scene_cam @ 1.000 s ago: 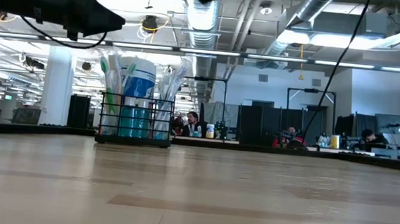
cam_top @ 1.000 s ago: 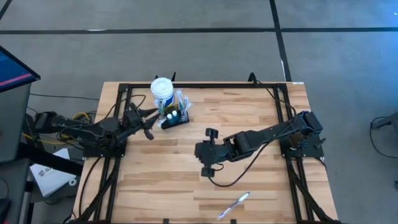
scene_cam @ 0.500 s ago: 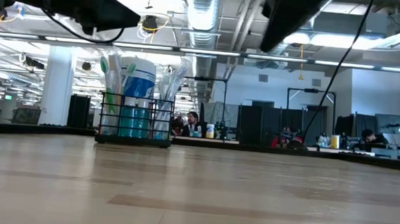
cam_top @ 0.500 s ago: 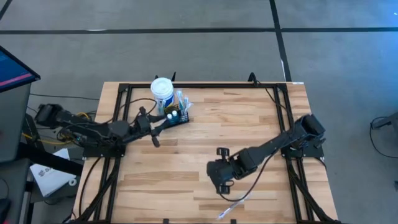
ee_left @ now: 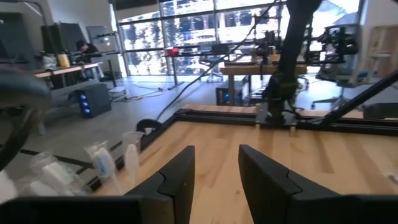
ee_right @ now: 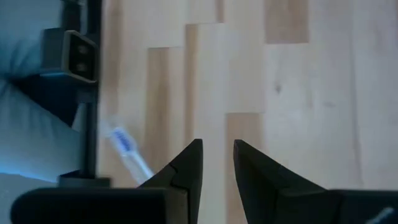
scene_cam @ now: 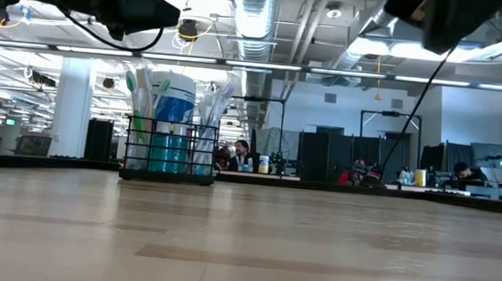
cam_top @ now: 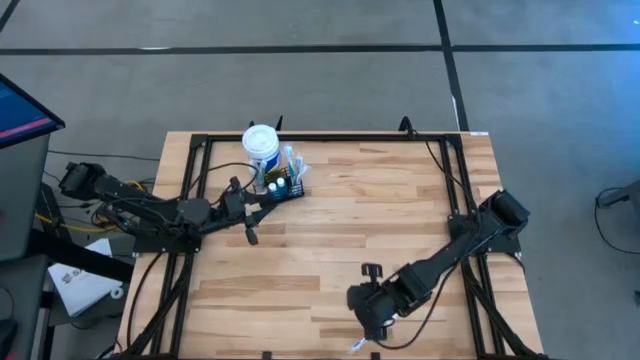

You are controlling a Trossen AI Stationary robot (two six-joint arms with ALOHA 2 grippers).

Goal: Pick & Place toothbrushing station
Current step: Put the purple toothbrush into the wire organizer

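While the caddy [cam_top: 283, 187] stands beside the tub [cam_top: 262, 148], the left gripper [cam_top: 250, 218] hangs just beside the caddy, fingers parted and empty, and the right gripper [cam_top: 368, 318], well apart, hovers unclenched above a toothbrush [ee_right: 129, 151].

No legible text, brand, number or sign anywhere. Blue label on the white round plastic tub [cam_top: 262, 146] too small to read from above, and only a blue blur behind the black wire caddy [scene_cam: 168, 157] at table level. White sheet [cam_top: 78, 280] on the floor left of the table: dark print, unreadable.
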